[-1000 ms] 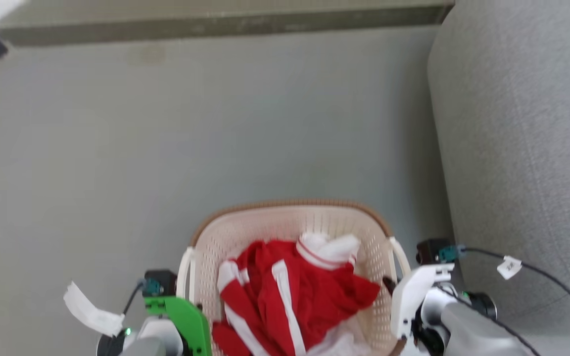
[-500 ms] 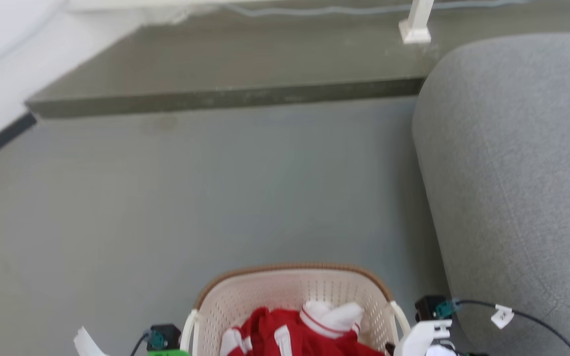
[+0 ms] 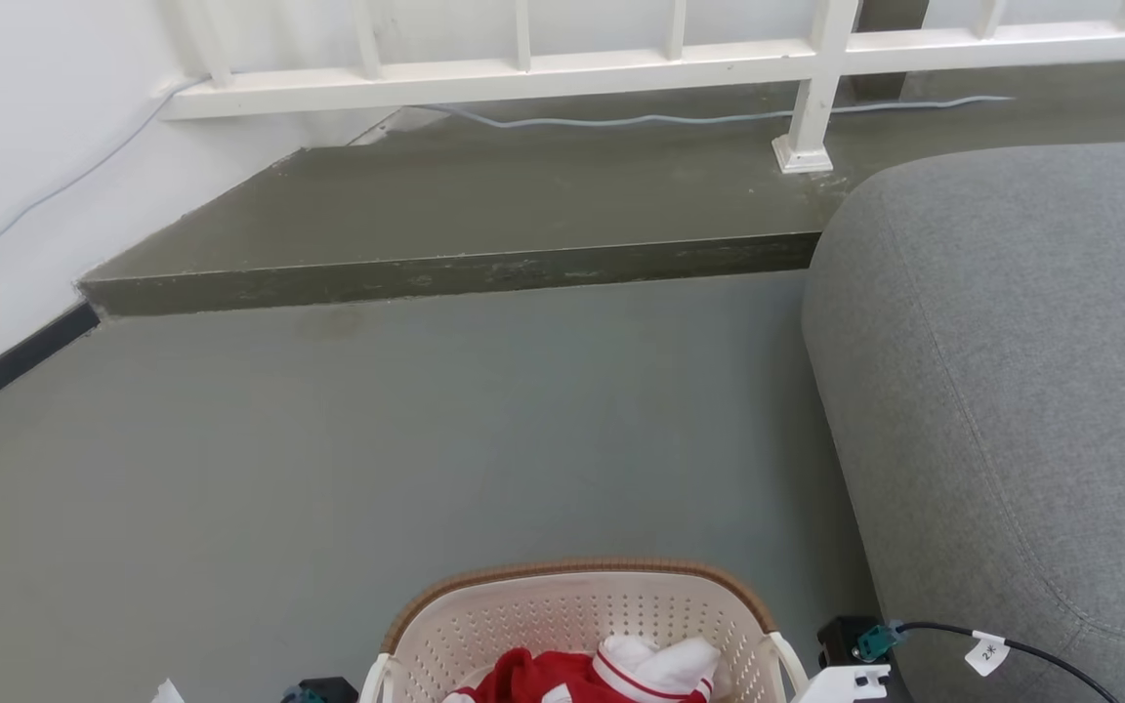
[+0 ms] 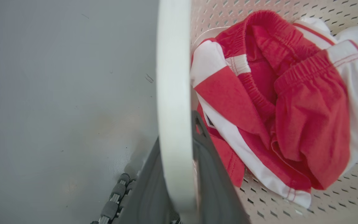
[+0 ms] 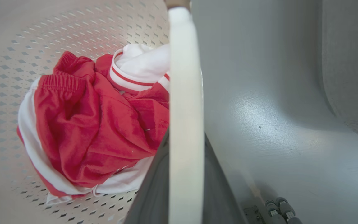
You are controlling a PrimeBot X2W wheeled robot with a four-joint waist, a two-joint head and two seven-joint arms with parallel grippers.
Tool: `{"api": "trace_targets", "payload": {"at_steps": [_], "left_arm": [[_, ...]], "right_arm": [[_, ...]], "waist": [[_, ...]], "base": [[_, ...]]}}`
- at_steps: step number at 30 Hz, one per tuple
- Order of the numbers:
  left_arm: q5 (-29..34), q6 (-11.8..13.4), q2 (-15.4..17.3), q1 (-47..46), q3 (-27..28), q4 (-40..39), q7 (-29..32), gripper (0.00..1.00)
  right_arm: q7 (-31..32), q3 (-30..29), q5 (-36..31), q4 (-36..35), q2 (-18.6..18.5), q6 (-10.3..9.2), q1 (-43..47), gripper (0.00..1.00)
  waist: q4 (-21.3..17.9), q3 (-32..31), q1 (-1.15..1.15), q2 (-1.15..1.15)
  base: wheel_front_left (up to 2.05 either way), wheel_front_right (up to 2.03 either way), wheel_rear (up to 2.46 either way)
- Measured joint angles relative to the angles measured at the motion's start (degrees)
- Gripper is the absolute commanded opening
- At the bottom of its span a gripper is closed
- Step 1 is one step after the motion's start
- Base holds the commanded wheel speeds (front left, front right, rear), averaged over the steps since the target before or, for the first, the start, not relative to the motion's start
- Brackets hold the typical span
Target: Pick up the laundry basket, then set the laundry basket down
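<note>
**Head camera tilts up while both hands grip the basket handles**

Since a second ago the head view has swung upward. The laundry basket (image 3: 543,617), which then took up the lower middle of that view, now shows just its far rim and wall at the bottom edge. A white railing (image 3: 621,68) above a raised grey-green step (image 3: 475,215) has come into sight. That shift is the camera's own. Against the hands the basket sits as it did, between the two of them.

The left hand (image 4: 177,130) has its two dark fingers closed onto the basket's white left handle (image 4: 172,77). One finger is on the outer side and the other inside the basket, with the band pinched between them. The right hand (image 5: 185,137) grips the right handle (image 5: 185,77) the same way, a finger pressed to each side.

Inward of each hand, a crumpled red-and-white garment (image 4: 291,109) lies on the perforated basket bottom, close to the inner fingers. Outward of the left hand is grey floor (image 4: 57,93). Outward of the right hand the floor runs to a grey sofa (image 3: 1012,391), near the basket's right side. A tagged black cable (image 3: 987,652) leads from the right wrist across the sofa's edge. Whether the basket's base touches the floor cannot be told.
</note>
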Motion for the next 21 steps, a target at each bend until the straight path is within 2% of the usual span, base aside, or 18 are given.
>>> {"api": "trace_targets", "payload": {"at_steps": [21], "left_arm": [[-1.16,1.51,0.58,0.12,-1.78,-1.97,-0.03,0.00]], "right_arm": [[-0.01,2.36,2.72,-1.35,-0.35,-2.25,0.33,0.00]], "waist": [[0.00,-0.36,0.00,0.00]], "base": [[0.00,0.00,0.00]]}}
